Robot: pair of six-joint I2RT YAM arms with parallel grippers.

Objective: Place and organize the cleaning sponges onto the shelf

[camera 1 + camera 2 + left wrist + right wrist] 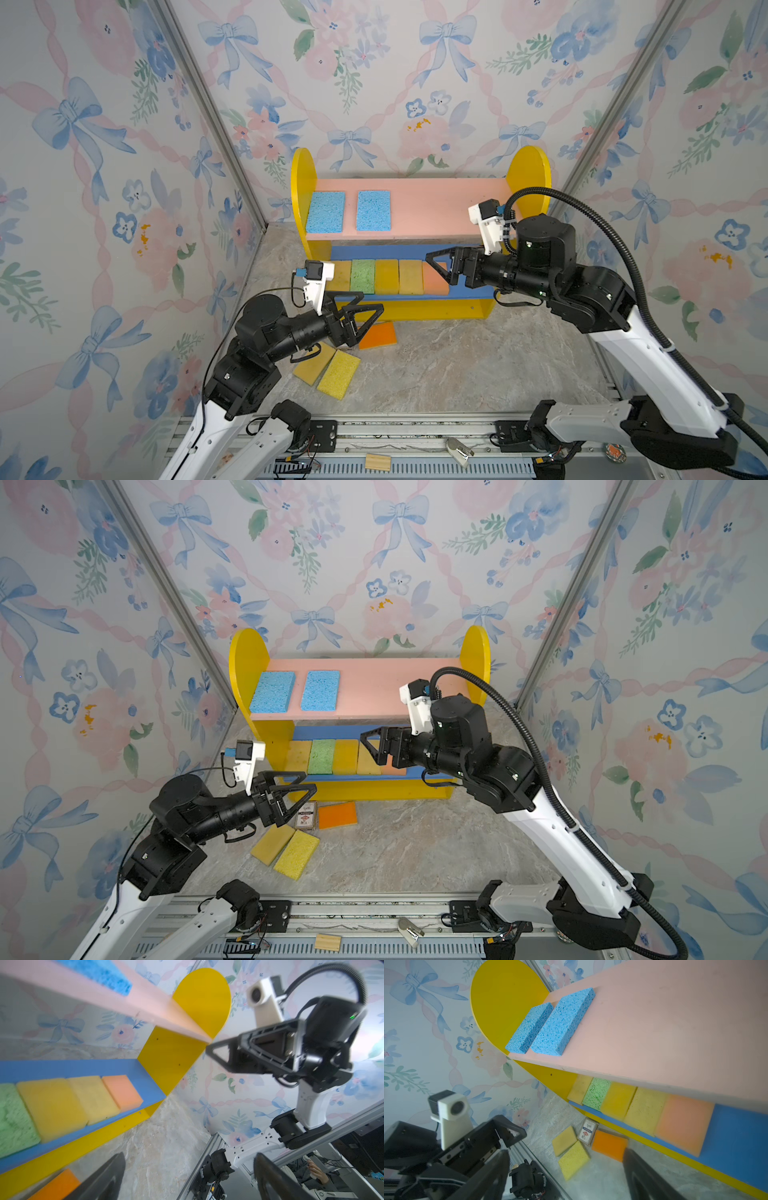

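1. A small two-tier wooden shelf (302,183) with yellow round-topped side panels stood at the back of the grey marbled tabletop (457,365).
2. On its pink upper board (436,208), near the left end, a blue porous foam sponge (326,212) and a second blue sponge (373,210) lay flat, side by side with a narrow gap between them.
3. On the blue lower board (737,1136) five sponges lay in a touching row. From the left they were a mustard sponge (343,277), a green sponge (363,276), a deep yellow sponge (387,276), a pale yellow sponge (411,276) and a peach sponge (683,1124).
4. Three sponges lay on the tabletop before the shelf's left half. An orange sponge (379,336) was just beside the shelf's base. A second mustard sponge (313,370) and a bright yellow sponge (338,374) lay edge to edge at an angle, nearer the robot.
5. A small printed card box (305,814) lay just beside the orange sponge.
6. The left gripper (372,300) hovered over that box, jaws wide apart and empty.
7. The right gripper (434,264) hung at the peach sponge's end of the row, jaws wide apart and holding nothing. The left wrist view showed it clear of the sponge.
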